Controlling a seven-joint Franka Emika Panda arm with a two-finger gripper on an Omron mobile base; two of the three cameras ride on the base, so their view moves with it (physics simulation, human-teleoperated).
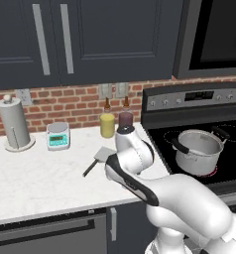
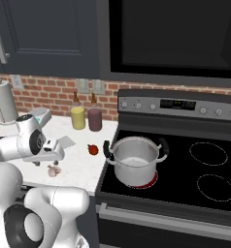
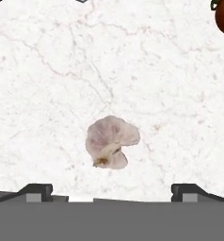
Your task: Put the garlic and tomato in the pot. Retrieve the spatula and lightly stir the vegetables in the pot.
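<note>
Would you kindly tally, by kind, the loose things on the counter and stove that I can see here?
Vegetables: 2, the garlic and the tomato
Cookware: 1, the pot
Utensils: 1, the spatula
Bottles: 2, a yellow bottle and a dark red bottle
Paper towel holder: 1
Kitchen scale: 1
Total: 8

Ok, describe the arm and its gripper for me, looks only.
The arm is glossy white with rounded, bulbous links and dark bands at the joints. The gripper ends in two small, dark, blocky finger tips. No cables or markings are visible.
</note>
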